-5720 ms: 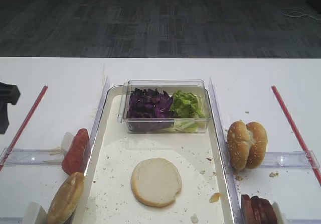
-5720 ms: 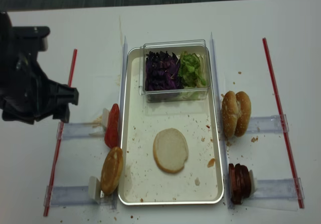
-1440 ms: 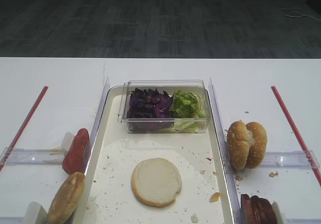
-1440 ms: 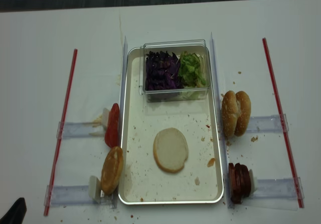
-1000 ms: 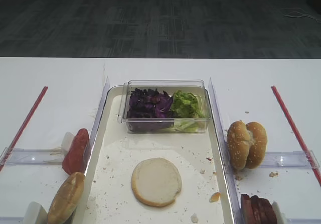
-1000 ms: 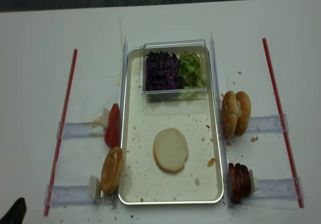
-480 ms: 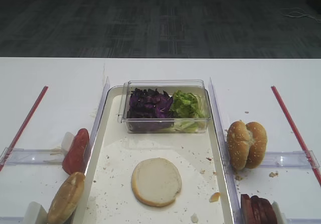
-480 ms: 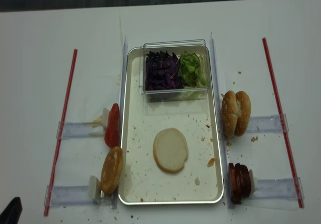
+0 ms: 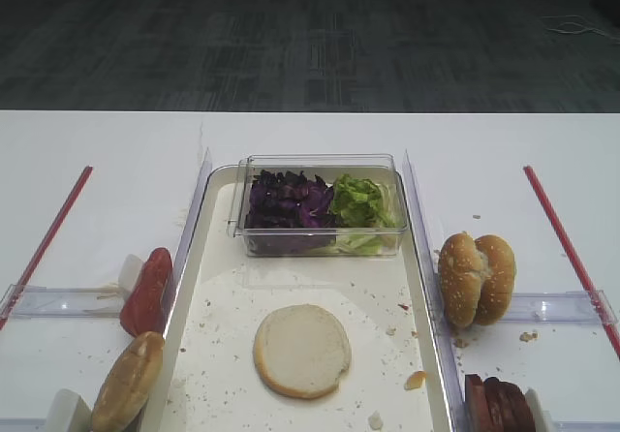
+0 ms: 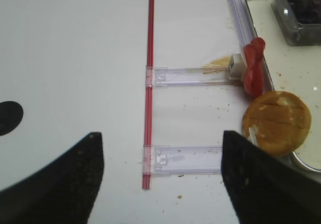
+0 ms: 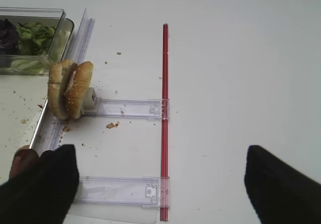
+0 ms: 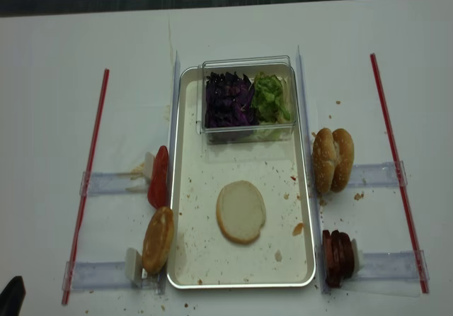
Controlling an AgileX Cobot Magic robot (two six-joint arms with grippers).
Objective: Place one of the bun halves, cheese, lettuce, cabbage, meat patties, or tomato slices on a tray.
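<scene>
**Left arm pulls clear, bun half lies on the tray**

A plain bun half (image 9: 302,351) lies cut face up on the crumb-speckled cream tray (image 9: 199,330), in its near half, apart from the clear box at the far end holding purple cabbage (image 9: 286,202) and green lettuce (image 9: 360,201). Seconds ago the left arm stood over the table left of the tray; now only a dark sliver of it shows at the overhead view's bottom-left corner. The left gripper (image 10: 160,179) has its fingers spread wide, empty, over bare table beside the brown-domed bun (image 10: 276,122) and tomato slices (image 10: 252,66). The right gripper (image 11: 158,186) is likewise wide apart and empty, near the sesame bun pair (image 11: 70,89). The placement looks complete. Meat patties (image 12: 337,257) wait right of the tray.
</scene>
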